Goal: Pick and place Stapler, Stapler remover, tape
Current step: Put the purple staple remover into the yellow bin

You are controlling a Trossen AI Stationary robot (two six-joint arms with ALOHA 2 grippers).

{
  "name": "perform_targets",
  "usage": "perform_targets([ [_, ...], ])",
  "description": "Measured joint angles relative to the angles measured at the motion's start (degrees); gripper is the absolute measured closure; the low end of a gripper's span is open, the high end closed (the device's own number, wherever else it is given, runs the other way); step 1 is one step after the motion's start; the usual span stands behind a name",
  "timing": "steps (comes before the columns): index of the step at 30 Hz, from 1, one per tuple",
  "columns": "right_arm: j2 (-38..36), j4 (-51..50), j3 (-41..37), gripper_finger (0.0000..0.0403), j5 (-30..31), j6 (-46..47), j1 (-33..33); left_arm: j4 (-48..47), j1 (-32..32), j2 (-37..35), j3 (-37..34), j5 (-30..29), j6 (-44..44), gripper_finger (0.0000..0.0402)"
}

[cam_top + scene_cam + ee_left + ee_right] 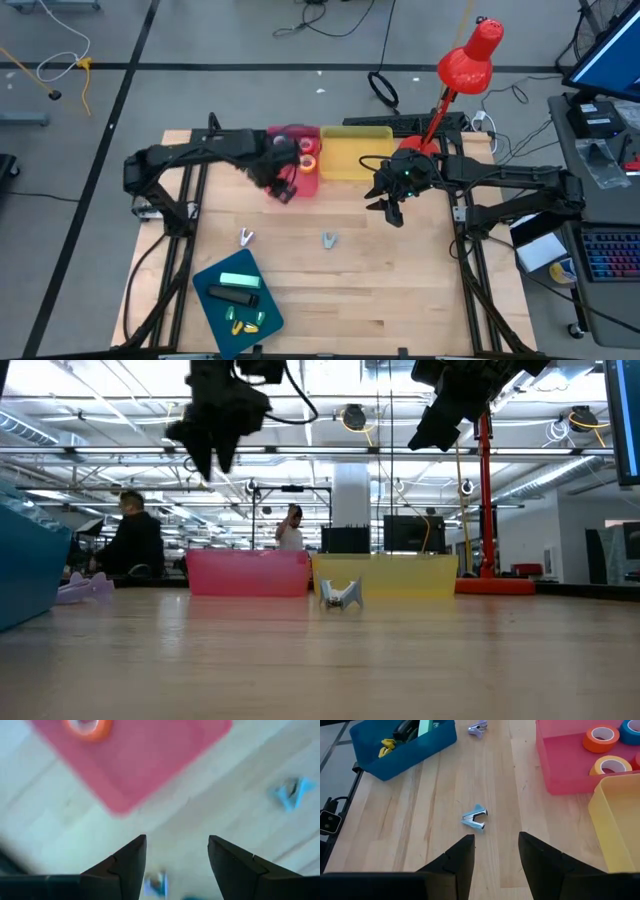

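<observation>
wooden table (400,300) is holding a pink bin (305,182); tapes (601,738) are sitting inside. left gripper (284,190), beside it, is gaping empty; right gripper (392,212), nearby, half-open, empty. best lifting clear before swinging.

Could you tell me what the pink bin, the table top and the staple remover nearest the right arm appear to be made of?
The pink bin looks like translucent moulded plastic: light passes through its walls in the low view. The table top appears to be matte wooden planks with visible grain and seams. The staple remover seems metal with a blue-grey tint, glinting at its jaws, though possibly part plastic.
</observation>
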Motion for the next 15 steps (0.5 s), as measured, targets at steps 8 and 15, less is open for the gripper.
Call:
perform_targets([
  [8,0.0,0.4,0.0,0.0259,0.0,-0.2,0.0,-4.4,-11.8,-0.4,-8.3,-1.4,-12.3,0.0190],
  [15,0.0,0.4,0.0,0.0259,0.0,-0.2,0.0,3.0,-16.5,-0.2,-21.1,1.3,-17.2,0.0190],
])
